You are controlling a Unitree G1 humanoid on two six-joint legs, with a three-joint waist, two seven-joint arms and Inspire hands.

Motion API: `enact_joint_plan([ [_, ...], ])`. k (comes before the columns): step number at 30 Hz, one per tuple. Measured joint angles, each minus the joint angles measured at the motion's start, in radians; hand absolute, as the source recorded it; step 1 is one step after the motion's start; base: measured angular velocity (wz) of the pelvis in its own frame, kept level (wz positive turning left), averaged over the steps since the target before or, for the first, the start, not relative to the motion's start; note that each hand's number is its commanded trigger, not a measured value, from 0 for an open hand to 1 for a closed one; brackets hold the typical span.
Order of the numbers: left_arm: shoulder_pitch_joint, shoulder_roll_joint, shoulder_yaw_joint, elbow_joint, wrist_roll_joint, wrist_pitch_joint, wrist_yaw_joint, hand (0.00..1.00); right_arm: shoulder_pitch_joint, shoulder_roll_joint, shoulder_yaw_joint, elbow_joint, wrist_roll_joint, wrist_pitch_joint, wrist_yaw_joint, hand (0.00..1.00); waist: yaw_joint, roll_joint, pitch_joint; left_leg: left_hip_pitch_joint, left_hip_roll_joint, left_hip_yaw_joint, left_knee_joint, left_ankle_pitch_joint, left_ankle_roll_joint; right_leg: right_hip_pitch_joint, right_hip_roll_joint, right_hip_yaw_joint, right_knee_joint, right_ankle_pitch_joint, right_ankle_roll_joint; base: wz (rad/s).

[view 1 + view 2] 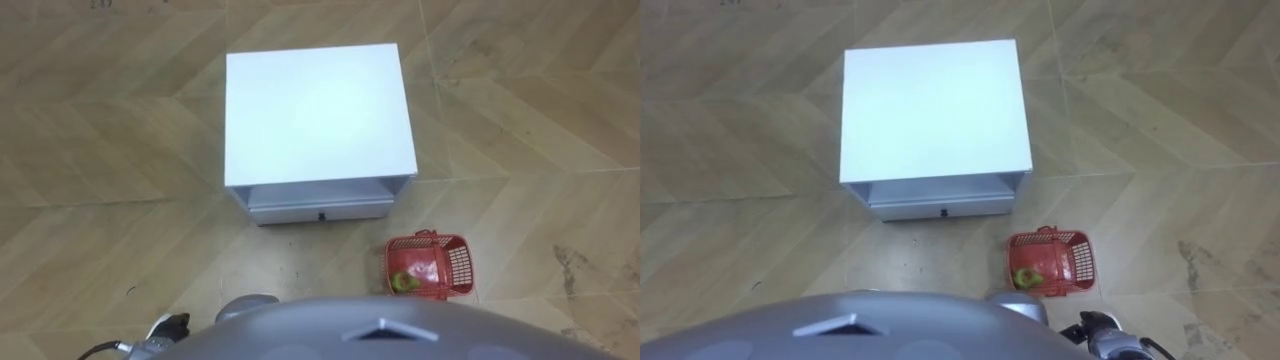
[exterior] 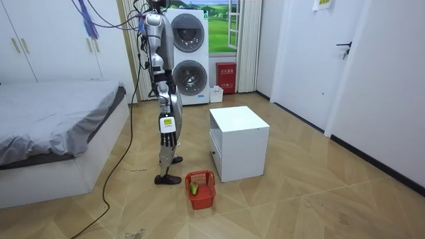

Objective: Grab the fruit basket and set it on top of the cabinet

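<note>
Down at the robot's sides, the left hand point(image 1: 168, 326) sits low by the body, and I cannot tell how its fingers stand. The right hand point(image 2: 168, 136) hangs beside the thigh in the room view, fingers slack and apart, holding nothing.

Just ahead on the floor point(image 1: 90, 150), off to the robot's right, the red fruit basket point(image 1: 430, 267) stands upright. A green-yellow fruit point(image 1: 405, 283) lies in the end nearest the robot. A small loop rises at the far rim, likely the handle, though it is hard to make out. Beyond the basket, near it but not touching, is a white cabinet point(image 1: 318, 115) with a drawer point(image 1: 320, 209) low in its front.

The robot stands upright facing the cabinet, so this looks like the end of the approach, with the reach not yet begun. The next move calls for bending or crouching well down toward the right, bringing the right hand to the handle or rim, and curling the fingers round it before lifting. The basket looks like light plastic mesh, so a clumsy touch could push it along the floor or tip the fruit out.
</note>
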Motion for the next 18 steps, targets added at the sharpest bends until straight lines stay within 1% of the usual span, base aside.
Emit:
enact_joint_plan([
  [6,0.001,0.0,-0.016,0.0,0.0,0.0,0.0,0.0,-0.004,0.0,0.002,-0.001,-0.001,-0.002,0.0,0.0,0.004,0.002,-0.0002,0.0,0.0,-0.001,0.0,0.0,0.0,-0.002,0.0,0.005,0.0,0.0,0.0,-0.01],
  [9,0.001,-0.002,-0.016,0.0,-0.001,0.001,0.007,0.0,-0.001,-0.001,0.005,0.0,-0.001,-0.001,0.0,0.0,0.015,0.002,0.0,0.0,0.0,-0.005,0.001,0.0,0.0,-0.003,0.001,0.011,0.0,0.0,0.0,-0.05],
  [11,0.0,-0.003,-0.015,0.0,0.0,0.002,0.012,0.0,0.0,-0.001,0.006,0.001,-0.001,-0.001,-0.003,0.0,0.021,0.002,0.0003,-0.001,0.0,-0.011,0.001,0.0,0.0,-0.003,0.001,0.006,0.0,0.0,0.0,0.03],
  [13,-0.001,-0.004,-0.016,-0.001,0.0,0.004,0.014,0.0,0.0,-0.001,0.013,0.001,-0.001,-0.001,-0.008,0.0,0.023,-0.002,0.0028,-0.003,0.0,-0.014,0.001,0.0,0.0,-0.003,0.0,0.0,-0.001,0.0,0.0,0.07],
  [18,0.002,-0.003,-0.017,-0.001,0.001,0.01,0.013,0.0,-0.005,-0.004,0.038,0.001,-0.002,0.0,-0.008,0.0,0.027,-0.004,0.0026,-0.005,-0.002,-0.015,0.001,0.0,0.0,-0.002,-0.001,0.0,-0.002,0.0,0.0,0.01],
])
